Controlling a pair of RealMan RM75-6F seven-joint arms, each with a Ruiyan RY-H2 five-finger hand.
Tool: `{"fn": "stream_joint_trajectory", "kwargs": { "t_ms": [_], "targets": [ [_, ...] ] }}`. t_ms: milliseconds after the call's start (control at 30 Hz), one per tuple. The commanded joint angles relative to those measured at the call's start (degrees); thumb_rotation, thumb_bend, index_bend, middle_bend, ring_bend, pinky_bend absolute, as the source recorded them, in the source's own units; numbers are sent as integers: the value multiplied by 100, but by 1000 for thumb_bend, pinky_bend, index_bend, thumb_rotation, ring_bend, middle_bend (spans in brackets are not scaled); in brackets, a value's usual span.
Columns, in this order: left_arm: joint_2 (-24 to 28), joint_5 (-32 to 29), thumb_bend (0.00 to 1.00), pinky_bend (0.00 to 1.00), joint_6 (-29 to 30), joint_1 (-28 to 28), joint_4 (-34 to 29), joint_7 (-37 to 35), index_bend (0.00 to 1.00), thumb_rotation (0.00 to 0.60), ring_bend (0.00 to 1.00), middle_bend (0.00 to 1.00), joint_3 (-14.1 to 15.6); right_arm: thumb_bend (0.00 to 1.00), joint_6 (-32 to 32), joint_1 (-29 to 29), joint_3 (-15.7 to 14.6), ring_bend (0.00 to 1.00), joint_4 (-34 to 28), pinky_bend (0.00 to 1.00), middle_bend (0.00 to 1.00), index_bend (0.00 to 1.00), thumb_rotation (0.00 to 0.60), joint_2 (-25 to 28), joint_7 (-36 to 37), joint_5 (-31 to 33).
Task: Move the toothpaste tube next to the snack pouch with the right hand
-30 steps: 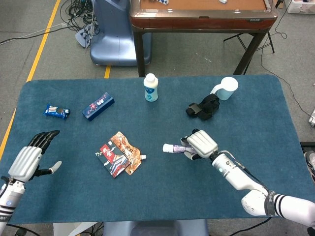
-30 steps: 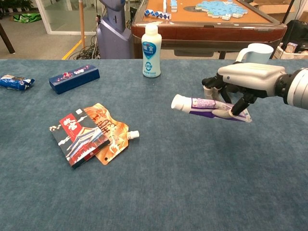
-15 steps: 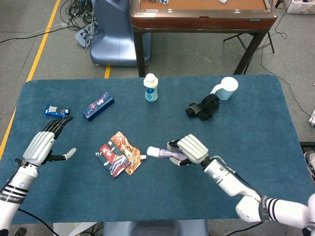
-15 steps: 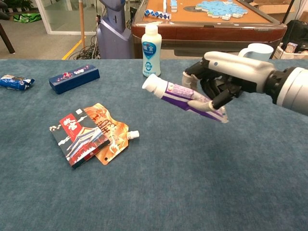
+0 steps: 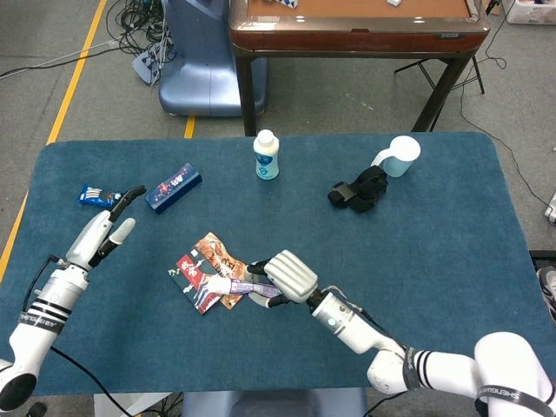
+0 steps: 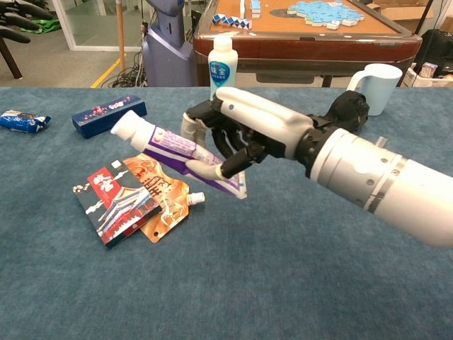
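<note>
moved left: right hand (image 6: 237, 134) holds toothpaste tube (image 6: 166, 147) over snack pouch (image 6: 159, 198).

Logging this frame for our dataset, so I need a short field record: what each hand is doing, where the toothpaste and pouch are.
right hand: grips toothpaste tube, raised above the table
tube cap: points toward robot's left, over the pouch area
snack pouch: flat on table, partly under a red pack
left hand: holds nothing, fingers apart

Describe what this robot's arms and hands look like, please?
The right hand has a smooth white back, black fingers and pale tips, on a thick white forearm with thin black rings. The left hand looks alike, with black stripes at its slimmer white wrist.
</note>
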Motion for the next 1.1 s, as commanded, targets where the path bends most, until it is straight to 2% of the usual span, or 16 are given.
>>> {"fn": "stream_joint_trajectory", "kwargs": {
  "t_ms": [33, 267, 567, 1100],
  "targets": [
    [-169, -96, 112, 56, 53, -28, 23, -27, 0, 0, 49, 43, -29, 757, -30, 137, 149, 686, 133, 759, 719, 796, 600, -269, 86, 129],
    [-493, -257, 110, 56, 179, -70, 9, -13, 0, 0, 30, 21, -97, 757, -262, 365, 444, 692, 181, 759, 719, 796, 600, -633, -55, 500],
    [-1001, -130, 94, 56, 536, -35, 81, 50, 0, 0, 21, 7, -70, 762, -512, 643, 860, 702, 237, 759, 726, 806, 600, -1032, -191, 1029],
    [-1600, 146, 64, 56, 588, -108, 369, 188, 0, 0, 21, 4, 138, 768, -764, 1014, 1165, 713, 625, 759, 732, 815, 600, -1441, -207, 1426]
  ]
}}
